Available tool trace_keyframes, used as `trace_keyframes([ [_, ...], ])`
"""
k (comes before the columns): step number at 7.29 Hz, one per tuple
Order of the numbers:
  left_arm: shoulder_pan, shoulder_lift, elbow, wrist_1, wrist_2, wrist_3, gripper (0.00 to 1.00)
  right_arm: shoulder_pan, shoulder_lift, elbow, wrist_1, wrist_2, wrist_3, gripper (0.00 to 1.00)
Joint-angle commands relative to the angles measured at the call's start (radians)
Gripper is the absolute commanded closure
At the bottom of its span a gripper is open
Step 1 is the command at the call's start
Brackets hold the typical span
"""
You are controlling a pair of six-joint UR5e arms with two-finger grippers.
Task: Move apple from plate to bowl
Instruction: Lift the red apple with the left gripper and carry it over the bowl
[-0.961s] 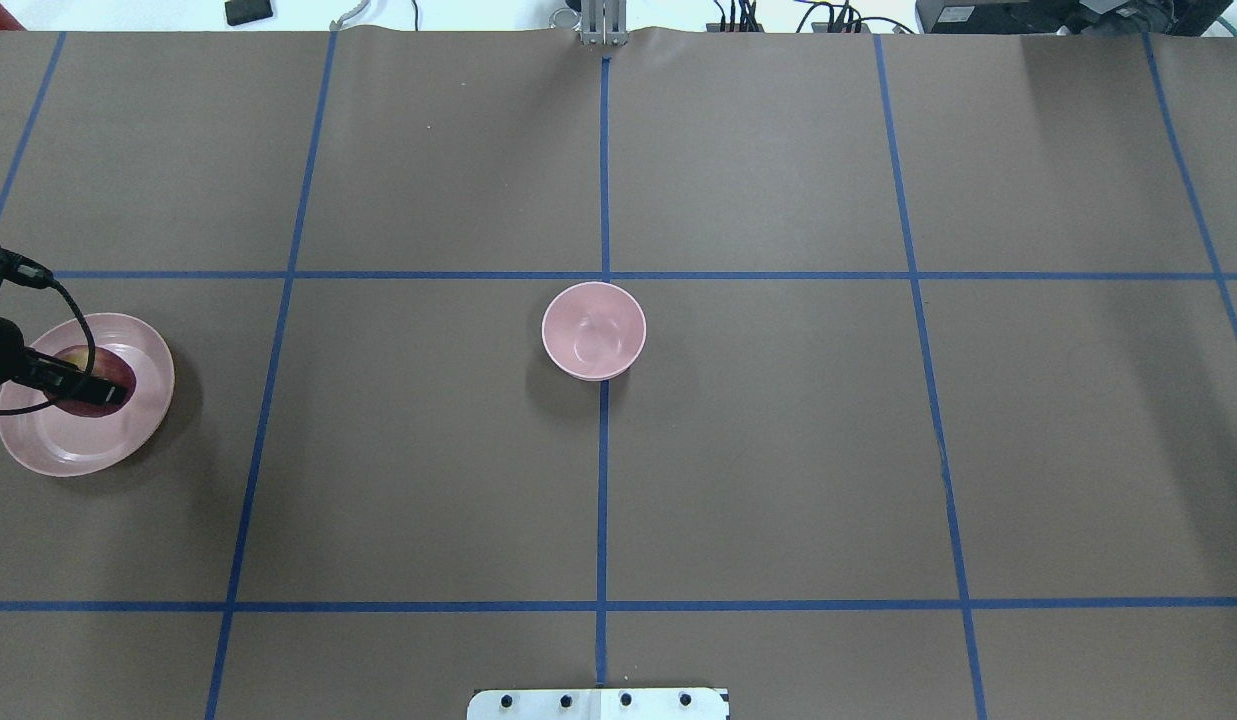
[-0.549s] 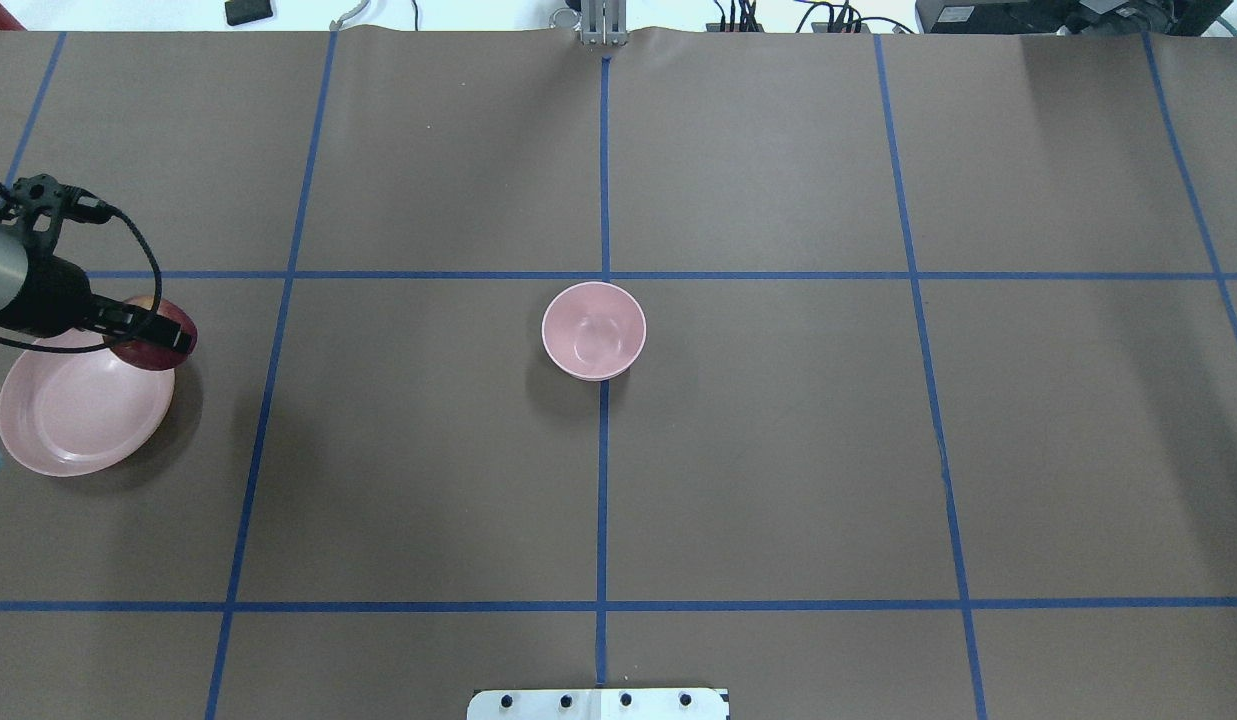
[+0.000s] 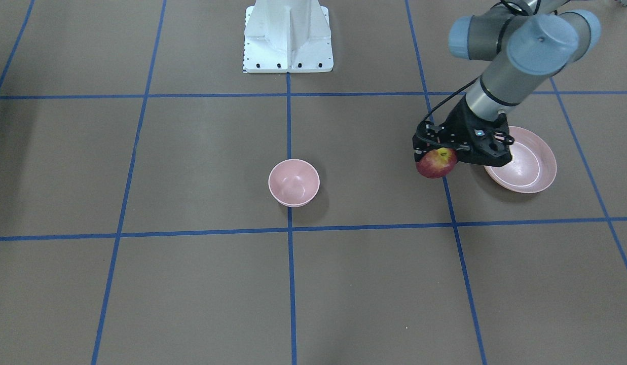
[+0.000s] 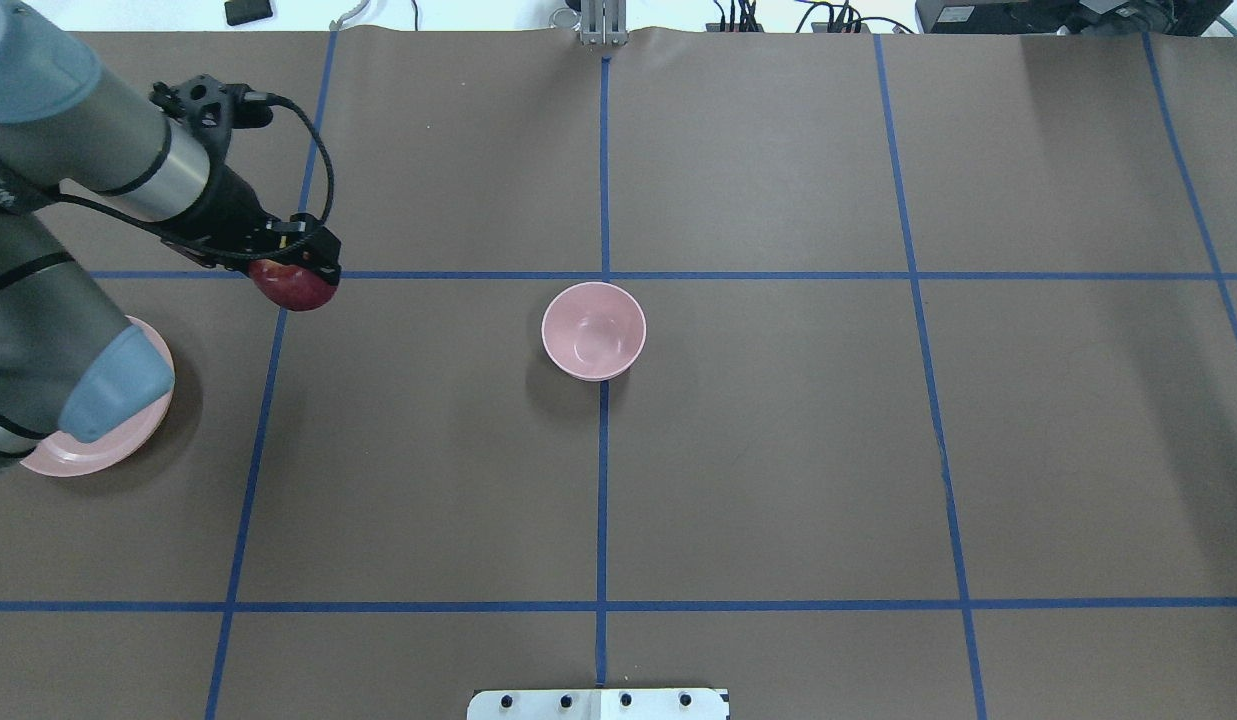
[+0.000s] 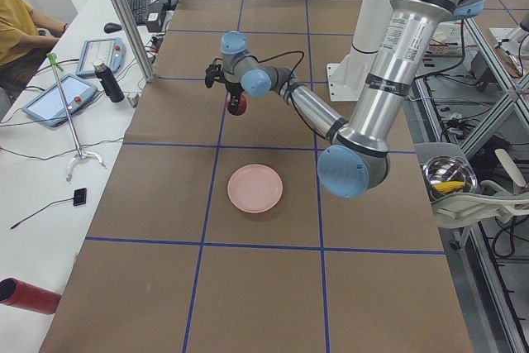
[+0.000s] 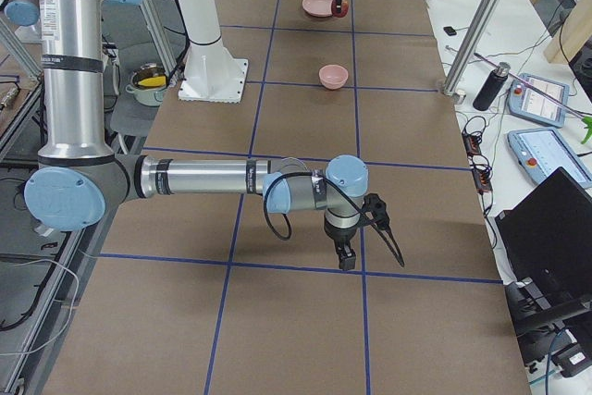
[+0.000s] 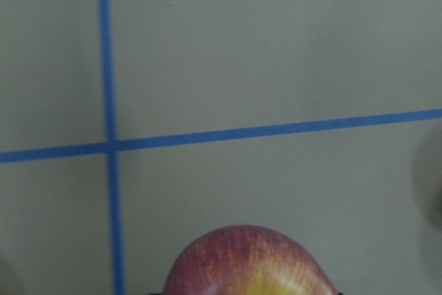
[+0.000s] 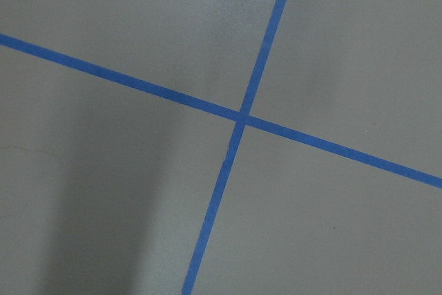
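My left gripper [image 4: 300, 268] is shut on the dark red apple [image 4: 290, 290] and holds it in the air, to the right of the plate and left of the bowl. The front view shows the apple [image 3: 435, 166] under the gripper [image 3: 437, 151], with a yellow patch on top. The apple [image 7: 250, 264] fills the bottom of the left wrist view. The pale pink plate [image 3: 528, 175] is empty; in the overhead view my arm partly covers the plate [image 4: 88, 457]. The small pink bowl [image 4: 593, 330] is empty at the table's centre. My right gripper [image 6: 346, 261] shows only in the exterior right view; it is empty, but I cannot tell whether it is open or shut.
The table is brown with blue tape grid lines. The robot's white base [image 3: 288, 40] stands at the near middle edge. Tablets and a bottle [image 5: 107, 82] lie on the operators' side bench, off the work area.
My left gripper has lifted the apple off the plate and carried it up and to the right, toward the bowl. The plate now stands empty.
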Motion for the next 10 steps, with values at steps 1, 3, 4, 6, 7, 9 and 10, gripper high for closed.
trace_keyframes([
  [1, 0.133, -0.172, 0.03, 0.126, 0.125, -0.149, 1.0, 0.0, 0.001, 0.0, 0.0, 0.001, 0.008, 0.0],
  [3, 0.195, -0.312, 0.157, 0.127, 0.136, -0.255, 1.0, 0.0, 0.001, 0.0, 0.0, 0.003, 0.016, 0.0],
  [4, 0.226, -0.328, 0.175, 0.122, 0.191, -0.266, 1.0, 0.0, 0.001, -0.002, 0.0, 0.003, 0.02, 0.0],
  [6, 0.247, -0.45, 0.299, 0.11, 0.197, -0.327, 1.0, 0.0, 0.001, 0.0, 0.0, 0.006, 0.023, 0.0],
  [7, 0.255, -0.498, 0.374, 0.099, 0.197, -0.341, 1.0, 0.0, 0.001, 0.0, 0.0, 0.007, 0.025, 0.0],
  [9, 0.27, -0.5, 0.485, -0.041, 0.238, -0.35, 1.0, 0.0, 0.001, 0.0, 0.0, 0.007, 0.025, 0.0],
  [10, 0.286, -0.5, 0.502, -0.053, 0.263, -0.35, 1.0, 0.0, 0.001, 0.0, 0.0, 0.007, 0.025, 0.0],
])
